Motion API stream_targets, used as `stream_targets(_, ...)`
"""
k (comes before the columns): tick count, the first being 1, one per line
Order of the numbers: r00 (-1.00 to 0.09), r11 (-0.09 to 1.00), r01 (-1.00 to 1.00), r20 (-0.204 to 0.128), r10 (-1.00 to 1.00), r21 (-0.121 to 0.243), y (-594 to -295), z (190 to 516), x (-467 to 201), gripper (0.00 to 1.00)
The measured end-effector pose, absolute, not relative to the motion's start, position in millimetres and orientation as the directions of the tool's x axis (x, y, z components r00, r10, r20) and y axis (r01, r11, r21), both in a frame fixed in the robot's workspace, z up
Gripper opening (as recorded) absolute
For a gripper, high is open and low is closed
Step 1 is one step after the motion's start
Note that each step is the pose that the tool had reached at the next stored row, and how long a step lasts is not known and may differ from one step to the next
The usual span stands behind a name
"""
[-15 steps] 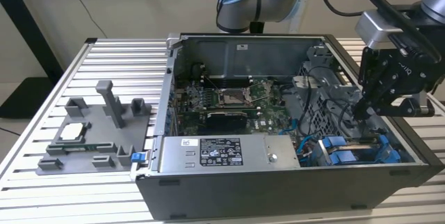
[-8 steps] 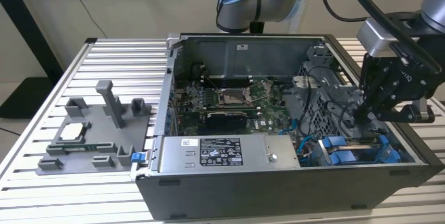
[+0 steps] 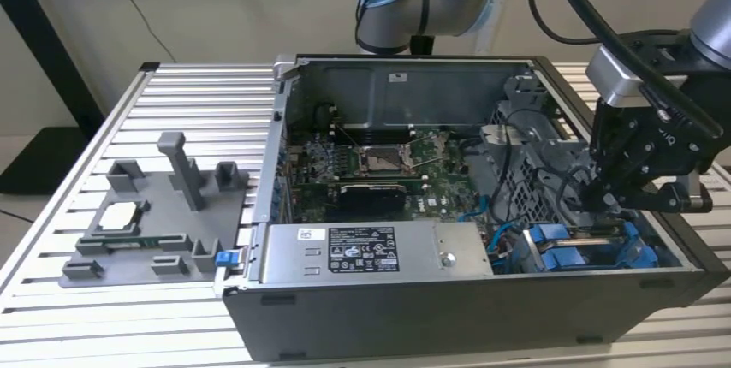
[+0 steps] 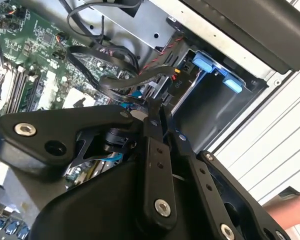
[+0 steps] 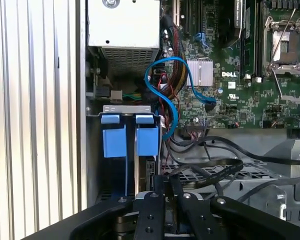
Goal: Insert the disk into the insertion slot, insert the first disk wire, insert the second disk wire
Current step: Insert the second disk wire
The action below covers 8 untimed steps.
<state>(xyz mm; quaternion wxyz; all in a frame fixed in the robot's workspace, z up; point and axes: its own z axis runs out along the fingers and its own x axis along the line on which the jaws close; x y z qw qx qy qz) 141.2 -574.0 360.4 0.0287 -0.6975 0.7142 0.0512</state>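
Observation:
The insertion slot (image 3: 585,246), a grey metal bay (image 5: 121,108), sits at the case corner on the exterior view's right. Two blue carrier tabs stand side by side in it. The disk (image 5: 148,142) rests inside, its dark edge running down from one tab. My gripper (image 3: 602,200) hangs low in the case right beside the bay. Its fingers (image 4: 151,131) are drawn close together at the tips (image 5: 168,181). A black disk wire (image 5: 225,170) runs up to the tips and seems pinched there. The black wire (image 4: 112,80) also loops over the board.
A grey box with a black-and-white label (image 3: 368,252) fills the case front. The board carries a silver processor socket (image 5: 285,45) and a blue cable loop (image 5: 165,92). A grey fixture with parts (image 3: 149,222) stands on the exterior view's left. A hand (image 4: 290,212) shows outside the case.

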Motion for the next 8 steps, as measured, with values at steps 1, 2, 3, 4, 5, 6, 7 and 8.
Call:
stream_targets(1, -0.025, 0.022, -0.999, -0.112, -0.993, 0.033, -574.0, 360.4, 141.2, 0.00)
stream_targets(2, -0.025, 0.022, -0.999, -0.112, -0.993, 0.033, -574.1, 360.4, 141.2, 0.00)
stream_targets(3, -0.025, 0.022, -0.999, -0.112, -0.993, 0.033, -574.1, 360.3, 141.2, 0.00)
stream_targets(4, -0.025, 0.022, -0.999, -0.112, -0.993, 0.033, -574.1, 360.1, 141.2, 0.00)
stream_targets(5, -0.025, 0.022, -0.999, -0.113, -0.993, 0.033, -574.1, 359.5, 141.2, 0.00)
stream_targets(6, -0.025, 0.022, -0.999, -0.113, -0.993, 0.033, -574.1, 358.8, 141.2, 0.00)
stream_targets(7, -0.025, 0.022, -0.999, -0.113, -0.993, 0.033, -574.1, 358.0, 141.2, 0.00)
stream_targets(8, -0.025, 0.022, -0.999, -0.113, -0.993, 0.033, -574.2, 357.0, 141.2, 0.00)
